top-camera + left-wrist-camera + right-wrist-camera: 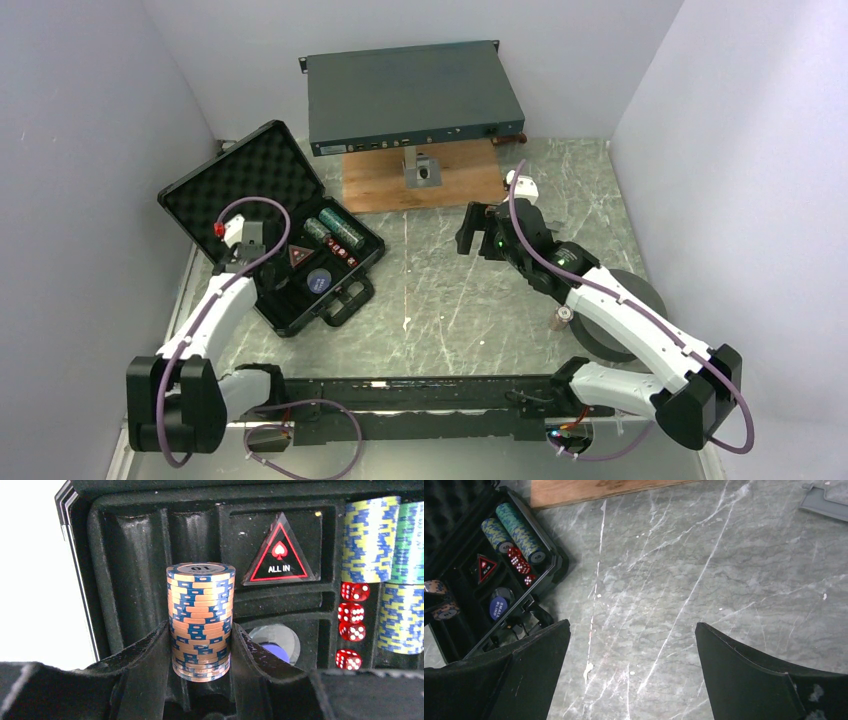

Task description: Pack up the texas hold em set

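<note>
- Left jaws shut on a short brown-and-blue chip stack, squeezing its lower half from both sides, top half poking up past the tips
- Right jaws wide open, holding nothing, hanging over the bare grey bench
- Black case lying open just beyond the left jaws, with empty long grooves right behind the held stack
- Off to the right of the left jaws, all sitting in the case: red triangle marker, blue disc, red dice in a row, yellow and green chip stacks lying in their grooves
- From the right jaws, case far off to the left
- Probably loose chips, not stuck together: hard, smooth, a bit slippery, and heavy for such a small pile
- Likely to slide apart or tip over if tilted fast, mostly the top chips above the tips
- Best to squeeze across the middle of the pile, keep the squeeze steady, and lay it gently into a groove
- Dice small and hard, likely to roll away if bumped
- Case looks stiff outside and soft inside; handle a good spot to grab
</note>
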Tool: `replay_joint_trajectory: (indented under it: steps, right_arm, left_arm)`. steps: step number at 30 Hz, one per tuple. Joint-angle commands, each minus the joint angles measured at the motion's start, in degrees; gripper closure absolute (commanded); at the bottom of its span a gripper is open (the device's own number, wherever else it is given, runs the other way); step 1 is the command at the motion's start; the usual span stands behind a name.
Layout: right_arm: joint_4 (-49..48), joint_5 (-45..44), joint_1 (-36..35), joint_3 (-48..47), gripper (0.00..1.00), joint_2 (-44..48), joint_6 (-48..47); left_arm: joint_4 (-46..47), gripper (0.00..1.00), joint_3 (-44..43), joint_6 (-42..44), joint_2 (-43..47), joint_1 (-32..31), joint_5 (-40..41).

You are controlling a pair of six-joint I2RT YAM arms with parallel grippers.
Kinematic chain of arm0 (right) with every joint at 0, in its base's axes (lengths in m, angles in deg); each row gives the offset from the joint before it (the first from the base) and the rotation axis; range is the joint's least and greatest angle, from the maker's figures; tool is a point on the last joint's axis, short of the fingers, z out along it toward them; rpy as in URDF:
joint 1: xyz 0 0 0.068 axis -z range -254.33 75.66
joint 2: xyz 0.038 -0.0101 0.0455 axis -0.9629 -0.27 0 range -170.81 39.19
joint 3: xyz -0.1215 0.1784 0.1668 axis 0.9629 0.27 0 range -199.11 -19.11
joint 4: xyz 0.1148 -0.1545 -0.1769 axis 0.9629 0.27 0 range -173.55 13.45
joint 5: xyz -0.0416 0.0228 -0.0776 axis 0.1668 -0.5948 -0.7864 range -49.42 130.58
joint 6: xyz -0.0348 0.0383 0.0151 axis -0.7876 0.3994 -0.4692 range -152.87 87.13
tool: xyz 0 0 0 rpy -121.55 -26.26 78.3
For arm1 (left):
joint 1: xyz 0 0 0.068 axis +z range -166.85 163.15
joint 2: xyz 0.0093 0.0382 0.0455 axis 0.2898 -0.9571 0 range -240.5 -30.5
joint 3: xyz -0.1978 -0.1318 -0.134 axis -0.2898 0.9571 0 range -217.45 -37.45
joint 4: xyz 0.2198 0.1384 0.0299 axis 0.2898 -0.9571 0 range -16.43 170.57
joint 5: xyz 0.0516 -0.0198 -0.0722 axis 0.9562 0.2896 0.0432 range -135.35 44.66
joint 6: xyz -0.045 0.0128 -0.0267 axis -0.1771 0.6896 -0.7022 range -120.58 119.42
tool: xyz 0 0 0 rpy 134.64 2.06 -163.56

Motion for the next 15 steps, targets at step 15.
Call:
replay_joint_trajectory:
  steps: [15]
  right_arm:
    - [-3.2,2.9,2.3,0.8,0.0,-1.5,-1.1]
  left_arm:
    - [7.6,1.0,-3.7,1.0,-6.8,7.2,-5.5]
